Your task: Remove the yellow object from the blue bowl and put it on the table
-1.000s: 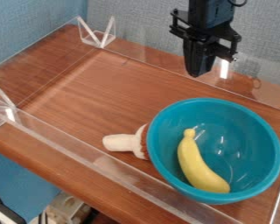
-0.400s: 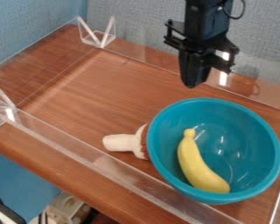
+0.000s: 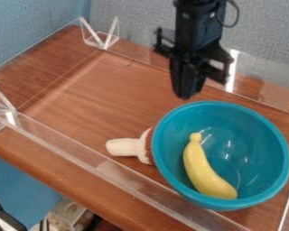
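The yellow object lies inside the blue bowl, a small curved toy banana resting along the bowl's inner slope on the side nearest the front acrylic wall, one tip up toward the rim and the other down near the bottom. My gripper hangs above the table just behind the bowl, pointing straight down and holding nothing; from this angle the fingers read as one dark column, so I cannot tell whether they are parted or pressed together. I judge the banana to be light, hollow plastic: stiff enough that it will not squash, but smooth and glossy, so it could squirt out of a pinch that lands on its tapering ends. The best hold looks like the thick middle of the curve, with my fingers set across its narrow width rather than along its length. Because it leans on a slick, sloping wall, a push from one finger may slide it down or roll it, and the bowl itself looks light enough to shift if I press on it. The cream mushroom-shaped toy lies on the table touching the bowl's outer wall, so I should set the banana down well apart from it on bare wood.
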Action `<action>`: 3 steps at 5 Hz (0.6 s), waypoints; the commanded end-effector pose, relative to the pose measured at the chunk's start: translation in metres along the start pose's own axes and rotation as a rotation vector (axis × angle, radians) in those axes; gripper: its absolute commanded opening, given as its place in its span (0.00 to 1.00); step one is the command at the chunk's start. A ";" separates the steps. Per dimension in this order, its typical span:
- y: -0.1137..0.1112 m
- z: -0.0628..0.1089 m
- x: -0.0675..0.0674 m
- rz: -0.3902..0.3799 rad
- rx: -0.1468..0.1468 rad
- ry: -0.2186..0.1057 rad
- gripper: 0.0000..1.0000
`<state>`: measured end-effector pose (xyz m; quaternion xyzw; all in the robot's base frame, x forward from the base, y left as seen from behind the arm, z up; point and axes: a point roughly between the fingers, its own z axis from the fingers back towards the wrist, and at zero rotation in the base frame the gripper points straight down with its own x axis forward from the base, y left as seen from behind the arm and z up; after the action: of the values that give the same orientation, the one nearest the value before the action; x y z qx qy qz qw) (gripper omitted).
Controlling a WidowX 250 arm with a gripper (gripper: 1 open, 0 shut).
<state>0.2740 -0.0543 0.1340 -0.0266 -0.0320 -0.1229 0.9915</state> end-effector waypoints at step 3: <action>-0.043 -0.055 -0.020 0.395 -0.045 -0.068 1.00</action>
<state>0.2443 -0.0921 0.0728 -0.0540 -0.0406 0.0782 0.9946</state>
